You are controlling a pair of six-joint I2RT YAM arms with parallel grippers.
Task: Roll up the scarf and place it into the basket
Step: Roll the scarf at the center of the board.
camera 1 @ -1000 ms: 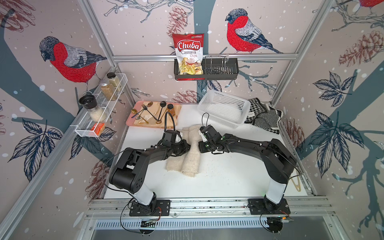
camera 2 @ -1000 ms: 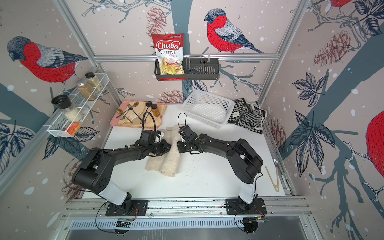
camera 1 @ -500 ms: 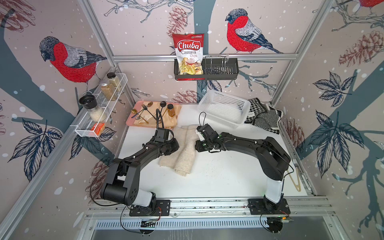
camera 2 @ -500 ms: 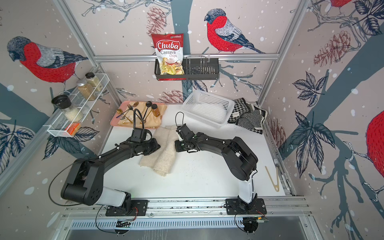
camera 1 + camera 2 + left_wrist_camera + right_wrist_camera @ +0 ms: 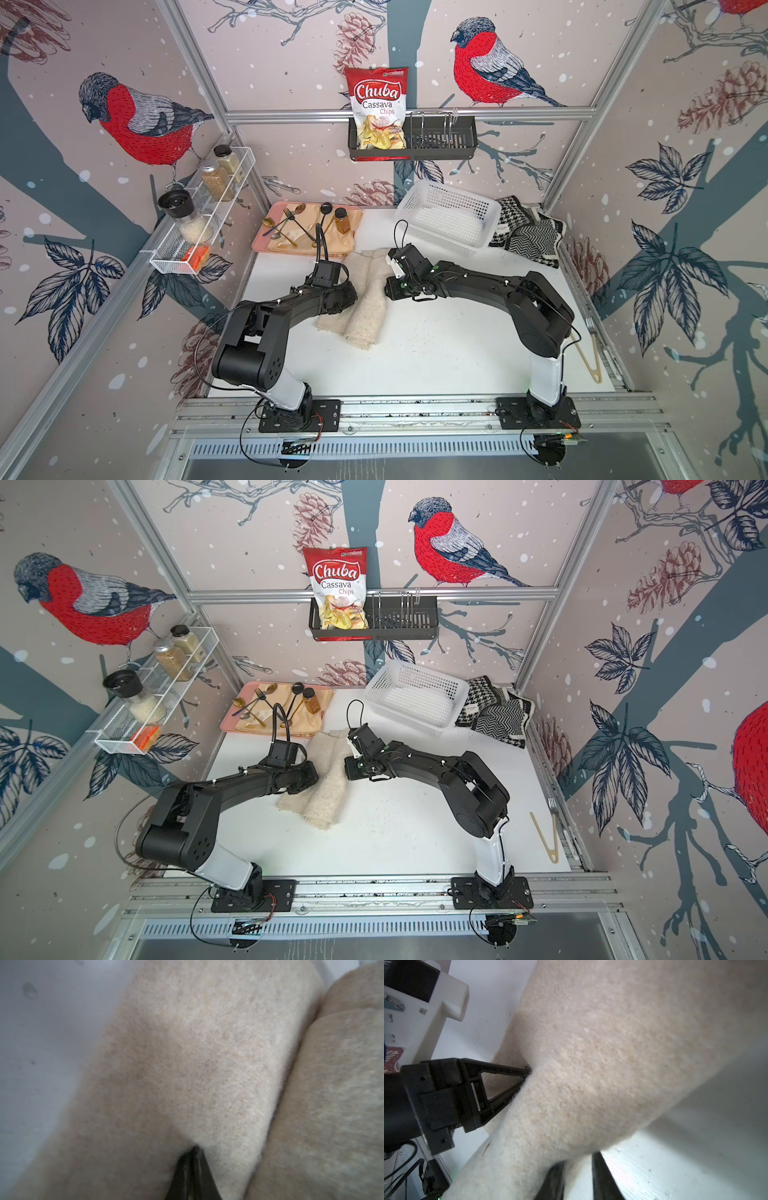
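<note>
**A:** What is on that white table (image 5: pixel 436 357)?

**B:** Mostly the two black arms. The left arm (image 5: pixel 286 309) and the right arm (image 5: pixel 494 291) both reach low across it and nearly meet around the middle.

**A:** And between them?

**B:** The scarf (image 5: pixel 363 309), cream and fuzzy. It lies on the tabletop, bunched lengthwise into two thick folds side by side. Its far end is just beside the pink tray (image 5: pixel 261 241), and the near end trails toward the front. I would not call it rolled yet.

**A:** Where is the basket?

**B:** The basket (image 5: pixel 444 243) stands at the back of the table, beyond the right arm's wrist and apart from the scarf. It is white, with grid holes in the walls and floor.

**A:** Can you see the grippers?

**B:** In the top views they are tucked against the cloth, one at each long edge. The wrist cameras show more. The left gripper (image 5: pixel 194 1149) has its jaws drawn right together, with the tips sunk into a pucker of the scarf — it is pinching the fabric. The right gripper (image 5: pixel 577 1160) has its jaws parted only a little. The white table shows in the gap between the two fingers, so it is not clamped on the cloth yet.
</note>
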